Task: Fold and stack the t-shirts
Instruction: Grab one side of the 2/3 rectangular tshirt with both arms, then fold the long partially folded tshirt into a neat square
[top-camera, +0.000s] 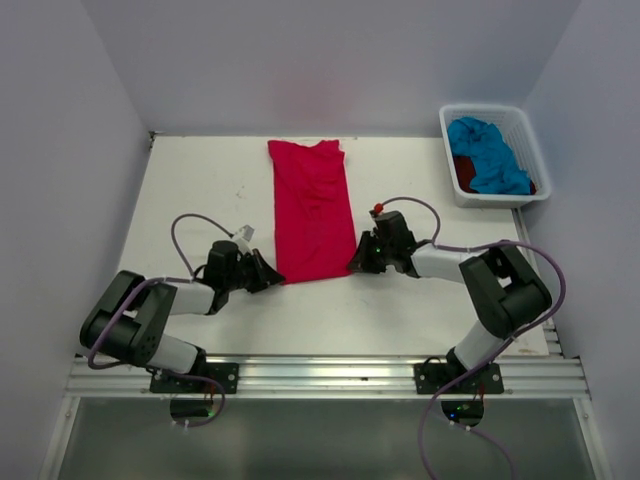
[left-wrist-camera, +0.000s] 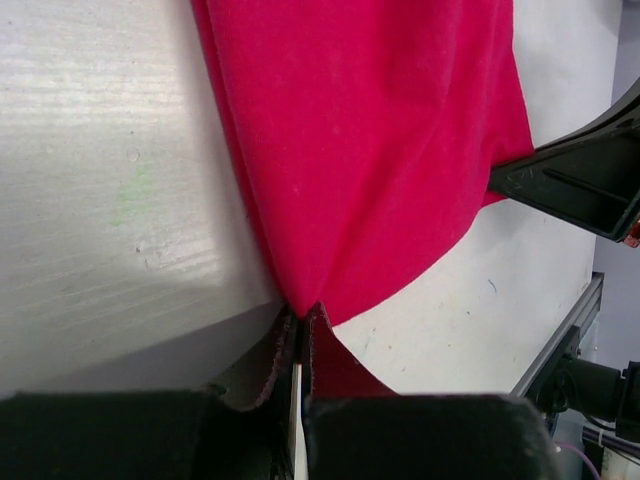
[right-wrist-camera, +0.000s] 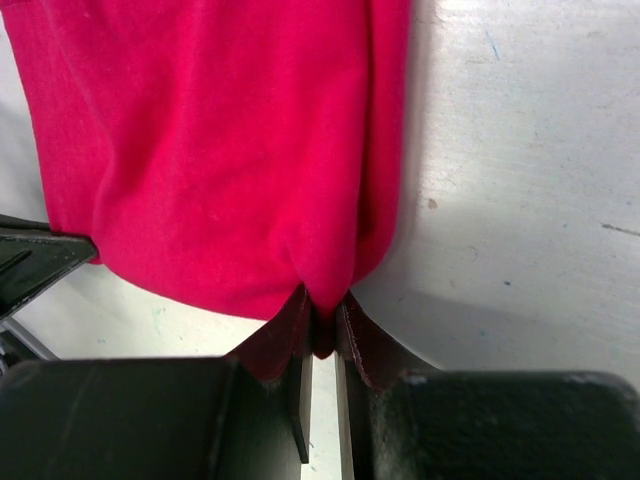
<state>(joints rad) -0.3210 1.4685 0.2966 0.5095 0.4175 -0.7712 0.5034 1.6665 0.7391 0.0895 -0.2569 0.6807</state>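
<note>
Red-pink shirt (top-camera: 312, 210) corners pinched, dark red shirt (top-camera: 463, 167) mostly covered

You have both arms folded low, elbows out to the sides, forearms turned inward, with your left gripper (top-camera: 267, 279) and right gripper (top-camera: 356, 262) each pinched closed on a near corner of the red-pink t-shirt (top-camera: 312, 205).

Tally by kind, seven things in all.
Three soft cloth t-shirts: one bright red-pink t-shirt (top-camera: 311, 210), one turquoise blue t-shirt (top-camera: 488, 152), one dark red t-shirt (top-camera: 464, 168); one white slatted plastic basket (top-camera: 528, 135); two black two-finger grippers, the left gripper (top-camera: 279, 282) and the right gripper (top-camera: 353, 265); one white table (top-camera: 200, 180).
</note>
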